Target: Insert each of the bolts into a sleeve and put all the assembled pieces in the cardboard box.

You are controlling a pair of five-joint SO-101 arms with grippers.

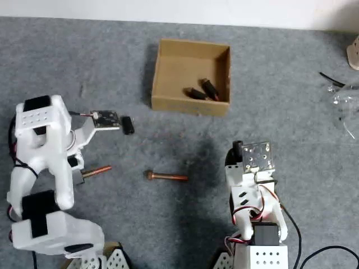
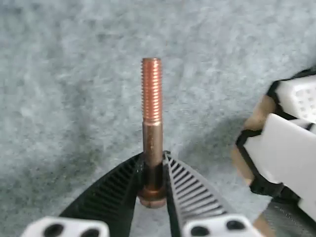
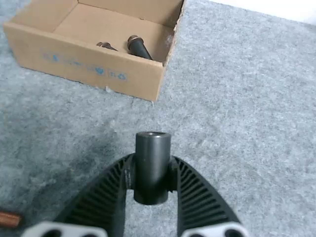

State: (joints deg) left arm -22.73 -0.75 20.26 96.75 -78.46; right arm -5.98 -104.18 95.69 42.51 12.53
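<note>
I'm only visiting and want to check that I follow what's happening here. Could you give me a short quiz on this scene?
1. True or false: the left gripper is shut on a copper-coloured bolt.
2. What does the right gripper hold? A) a black sleeve B) a screwdriver C) nothing
3. How many dark pieces lie inside the cardboard box?

Key: 1 true; 2 A; 3 two.
</note>
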